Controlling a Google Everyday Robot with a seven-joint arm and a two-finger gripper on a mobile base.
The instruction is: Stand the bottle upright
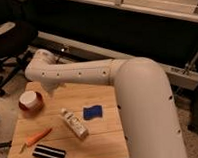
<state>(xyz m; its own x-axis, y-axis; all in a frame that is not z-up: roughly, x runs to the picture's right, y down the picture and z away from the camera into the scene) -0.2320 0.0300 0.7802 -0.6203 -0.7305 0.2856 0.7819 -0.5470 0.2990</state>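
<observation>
Bottle lies flat on table, ungrasped; approach step: gripper, partly visible below arm above far edge, grip state untellable, must descend onto it.

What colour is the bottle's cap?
White, on the lying bottle, camera view. The gripper is partly in sight.

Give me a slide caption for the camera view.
Bottle lying flat on the table, arm stretched above, gripper partly in view.

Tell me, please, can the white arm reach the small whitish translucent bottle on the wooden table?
Probably yes: the small whitish bottle lies uncovered mid-table, apart from the blue pad and orange carrot. The arm hovers over the far edge, its gripper partly visible below it.
</observation>
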